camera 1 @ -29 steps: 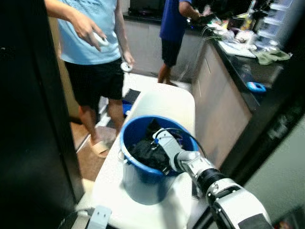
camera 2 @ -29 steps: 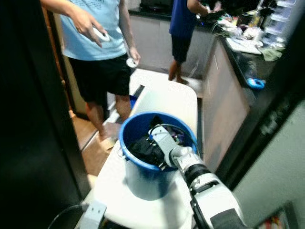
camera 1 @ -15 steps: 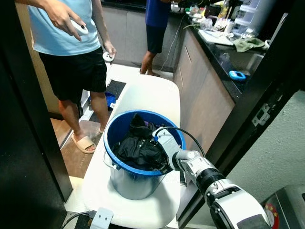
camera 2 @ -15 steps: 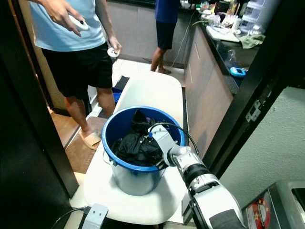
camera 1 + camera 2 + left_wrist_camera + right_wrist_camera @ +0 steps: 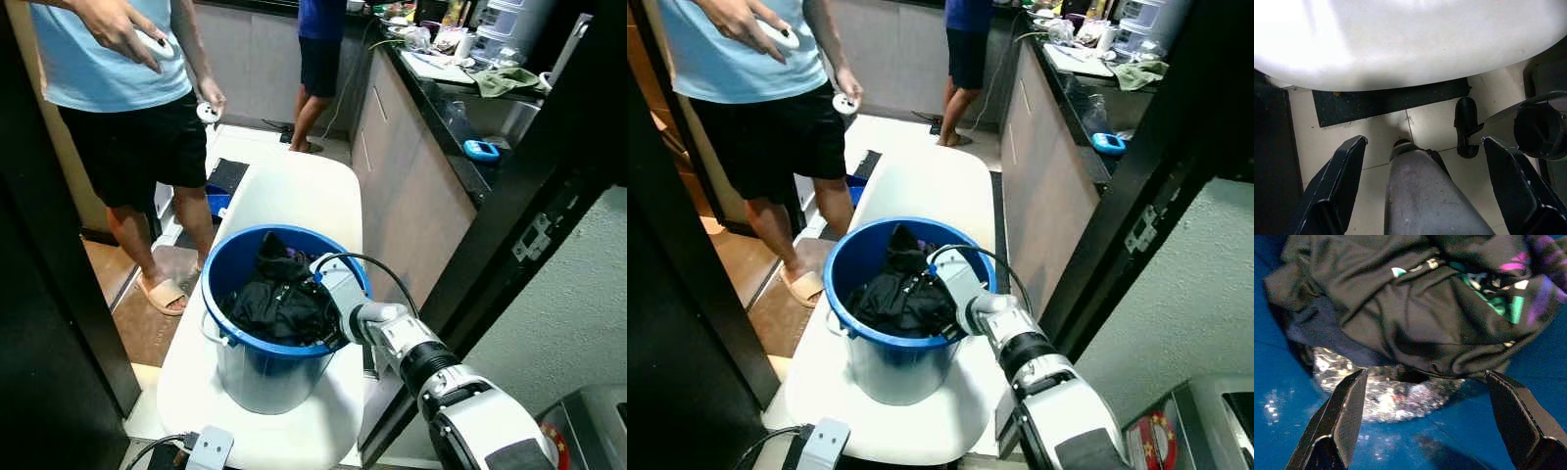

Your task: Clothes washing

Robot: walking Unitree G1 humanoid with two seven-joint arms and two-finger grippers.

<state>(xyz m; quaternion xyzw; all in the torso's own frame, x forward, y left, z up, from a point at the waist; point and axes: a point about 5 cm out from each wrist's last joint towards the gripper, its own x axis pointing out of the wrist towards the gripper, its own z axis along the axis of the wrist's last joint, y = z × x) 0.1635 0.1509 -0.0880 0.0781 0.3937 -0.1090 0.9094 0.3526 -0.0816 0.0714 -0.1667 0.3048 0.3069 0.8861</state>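
Dark clothes [image 5: 1415,308] in blue bucket [image 5: 257,357] lie below right gripper's [image 5: 1422,423] spread, empty fingers.

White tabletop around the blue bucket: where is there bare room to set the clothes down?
The white rounded tabletop is bare beyond the blue plastic bucket, toward the person in black shorts. A narrower bare strip lies at the near edge. The bucket is crowded: dark clothes and the open right gripper inside.

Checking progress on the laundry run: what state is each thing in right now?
Blue bucket: upright on the white surface, holding clothes.
Dark clothes: crumpled inside the bucket, not gripped.
Right gripper: inside the bucket, fingers open.
Left gripper: open, idle above the floor.
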